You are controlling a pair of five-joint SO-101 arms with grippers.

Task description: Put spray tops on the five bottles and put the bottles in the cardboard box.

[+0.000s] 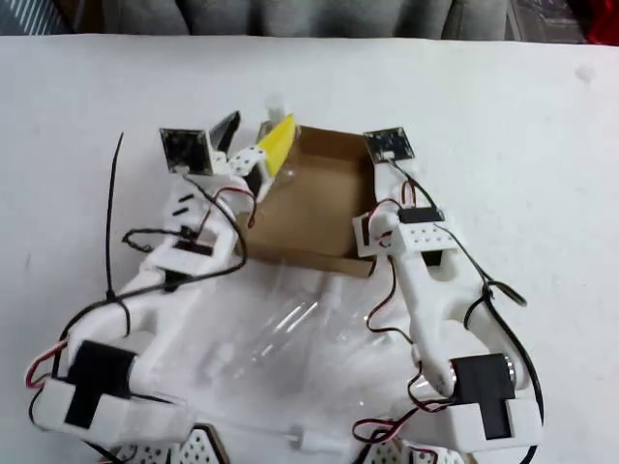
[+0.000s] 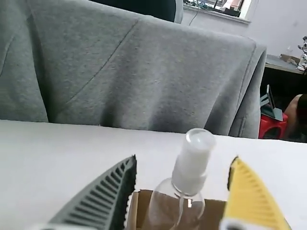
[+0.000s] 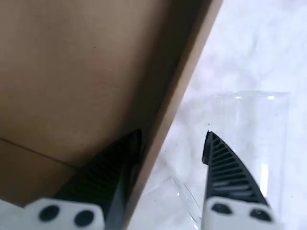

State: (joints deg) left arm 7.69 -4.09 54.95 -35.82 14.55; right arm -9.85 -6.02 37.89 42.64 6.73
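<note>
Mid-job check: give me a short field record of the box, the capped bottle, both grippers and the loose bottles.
box: brown cardboard box, mid-table, between the two arms
capped bottle: clear plastic bottle with white spray top, upright at the box's far corner
left gripper: jaws open, one each side of that bottle, apart from it
right gripper: jaws open, straddling a box wall
loose: clear bottles lying on the white table in front of the box, count unclear
</note>
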